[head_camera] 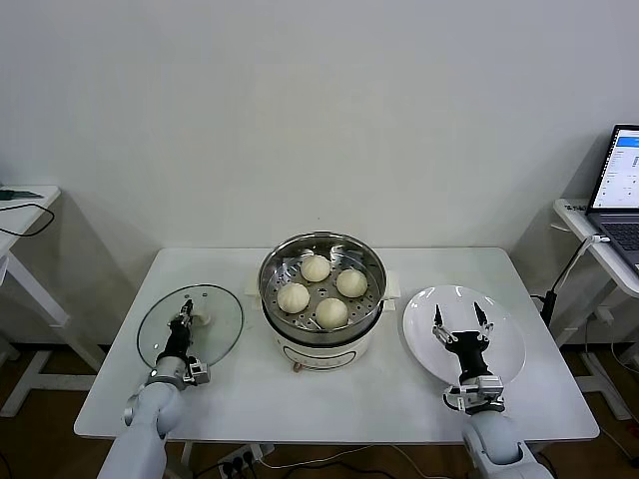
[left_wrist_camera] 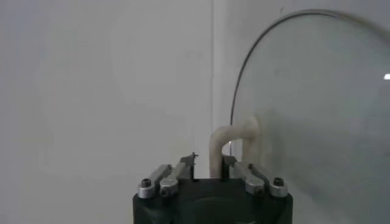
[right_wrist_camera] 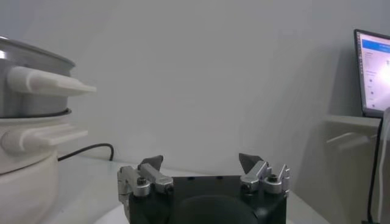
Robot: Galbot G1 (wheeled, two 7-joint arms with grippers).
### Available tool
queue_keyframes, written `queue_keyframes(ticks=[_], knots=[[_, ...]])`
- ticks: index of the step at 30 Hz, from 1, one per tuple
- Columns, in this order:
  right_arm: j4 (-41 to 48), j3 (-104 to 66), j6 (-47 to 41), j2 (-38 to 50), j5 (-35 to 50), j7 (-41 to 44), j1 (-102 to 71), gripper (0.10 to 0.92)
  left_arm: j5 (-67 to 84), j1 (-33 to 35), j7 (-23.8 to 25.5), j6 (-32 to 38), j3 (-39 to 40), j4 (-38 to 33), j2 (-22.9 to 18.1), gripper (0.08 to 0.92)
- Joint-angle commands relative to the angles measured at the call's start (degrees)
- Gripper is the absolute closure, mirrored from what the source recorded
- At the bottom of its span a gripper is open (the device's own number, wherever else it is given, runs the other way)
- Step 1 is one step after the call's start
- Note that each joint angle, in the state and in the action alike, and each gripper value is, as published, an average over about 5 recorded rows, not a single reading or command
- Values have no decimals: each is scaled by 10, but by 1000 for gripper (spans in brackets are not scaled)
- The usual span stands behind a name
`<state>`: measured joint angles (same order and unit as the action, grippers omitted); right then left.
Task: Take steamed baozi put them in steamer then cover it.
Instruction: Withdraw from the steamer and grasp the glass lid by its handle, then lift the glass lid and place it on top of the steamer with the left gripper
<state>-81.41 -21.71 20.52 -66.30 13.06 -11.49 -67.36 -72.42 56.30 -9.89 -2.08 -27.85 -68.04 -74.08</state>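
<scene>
Four cream-white baozi (head_camera: 316, 267) lie on the perforated tray inside the uncovered steel steamer (head_camera: 371, 299) at the table's middle. The clear glass lid (head_camera: 222, 334) lies flat on the table to its left. My left gripper (head_camera: 186, 319) is at the lid's cream handle (head_camera: 202, 318). In the left wrist view its jaws (left_wrist_camera: 208, 161) stand narrow around the handle (left_wrist_camera: 214, 146); one finger touches it and a gap shows at the other. My right gripper (head_camera: 459, 319) hovers open and empty over the white plate (head_camera: 504, 349).
The steamer's side handles (right_wrist_camera: 52, 82) and white base (right_wrist_camera: 24, 176) show in the right wrist view, with a black cable behind. A laptop (head_camera: 621, 185) stands on a side table at the right. Another side table (head_camera: 25, 200) is at the left.
</scene>
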Motion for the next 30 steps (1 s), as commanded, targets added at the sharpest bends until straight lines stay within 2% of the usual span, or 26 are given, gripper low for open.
queue_keyframes(ticks=[1, 9, 17, 23, 26, 30], knots=[[-2, -2, 2, -1, -2, 1, -1, 203, 87, 4, -1, 8, 4, -21, 5, 793], [-7, -2, 4, -3, -5, 2, -3, 203, 138, 53, 2, 3, -54, -204, 45, 804], [-13, -3, 2, -8, -2, 2, -2, 203, 141, 78, 31, -20, -91, -391, 93, 804], [-18, -7, -3, -10, 7, 1, -3, 203, 201, 89, 52, -72, 14, -511, 92, 804], [-21, -9, -6, -8, 11, 0, -3, 203, 190, 75, 65, -123, 95, -546, 72, 804], [-28, -12, -11, 0, 30, -3, -8, 203, 154, 31, 90, -196, 208, -552, 30, 804]])
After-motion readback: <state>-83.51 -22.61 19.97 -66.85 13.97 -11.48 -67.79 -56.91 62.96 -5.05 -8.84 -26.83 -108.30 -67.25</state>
